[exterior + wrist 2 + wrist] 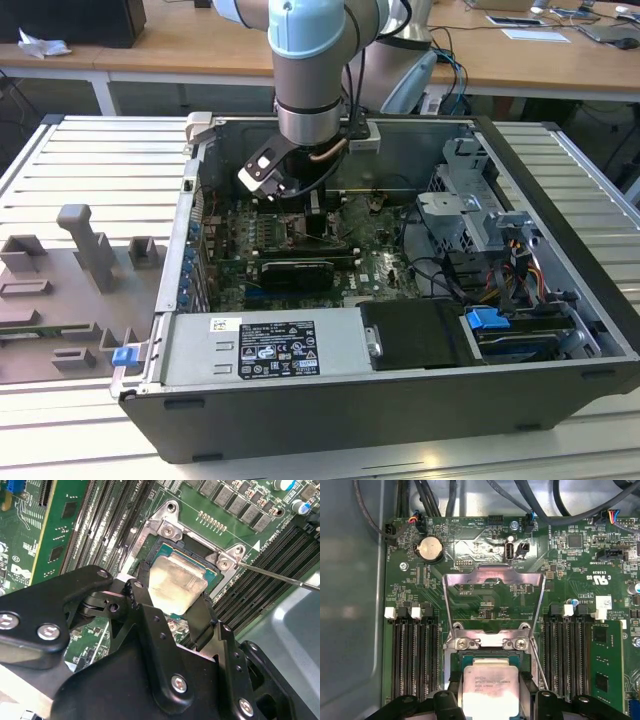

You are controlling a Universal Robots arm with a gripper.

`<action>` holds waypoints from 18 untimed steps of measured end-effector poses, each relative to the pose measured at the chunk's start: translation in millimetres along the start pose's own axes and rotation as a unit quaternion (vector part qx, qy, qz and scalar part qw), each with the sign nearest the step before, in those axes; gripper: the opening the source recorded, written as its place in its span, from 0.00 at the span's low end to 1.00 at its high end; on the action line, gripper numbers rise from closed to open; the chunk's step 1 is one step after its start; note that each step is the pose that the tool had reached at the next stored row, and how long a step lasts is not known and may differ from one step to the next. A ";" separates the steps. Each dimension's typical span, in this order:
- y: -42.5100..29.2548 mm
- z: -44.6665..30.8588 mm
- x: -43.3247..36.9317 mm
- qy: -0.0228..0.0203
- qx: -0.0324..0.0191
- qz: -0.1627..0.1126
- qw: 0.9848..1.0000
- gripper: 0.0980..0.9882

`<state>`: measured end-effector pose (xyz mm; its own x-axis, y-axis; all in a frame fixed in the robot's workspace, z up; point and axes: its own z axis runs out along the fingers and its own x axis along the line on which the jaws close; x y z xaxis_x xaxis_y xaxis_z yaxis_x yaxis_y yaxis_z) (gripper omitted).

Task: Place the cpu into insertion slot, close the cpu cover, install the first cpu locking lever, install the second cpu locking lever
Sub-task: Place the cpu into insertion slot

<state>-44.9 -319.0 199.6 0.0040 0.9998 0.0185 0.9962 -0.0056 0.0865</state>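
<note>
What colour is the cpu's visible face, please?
Silvery metal; the cpu shows best in the second wrist view.

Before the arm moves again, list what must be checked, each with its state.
1. cpu lined up over the insertion slot: ok.
2. cpu seated flat in the slot: cannot tell.
3. gripper jaws closed on the cpu's two opposite edges: ok.
4. cpu cover swung open, clear of the slot: ok.
5. locking lever unlatched, lying off to one side: ok.
</note>
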 end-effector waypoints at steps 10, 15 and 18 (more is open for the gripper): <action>0.6 0.2 0.0 0.000 0.000 0.000 1.000 0.58; 0.8 0.2 -0.2 0.000 0.000 0.000 1.000 0.48; 0.9 0.2 -0.2 0.000 0.000 0.000 1.000 0.48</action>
<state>-44.0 -319.2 199.5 0.0041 0.9998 0.0185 0.9962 -0.0057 0.0865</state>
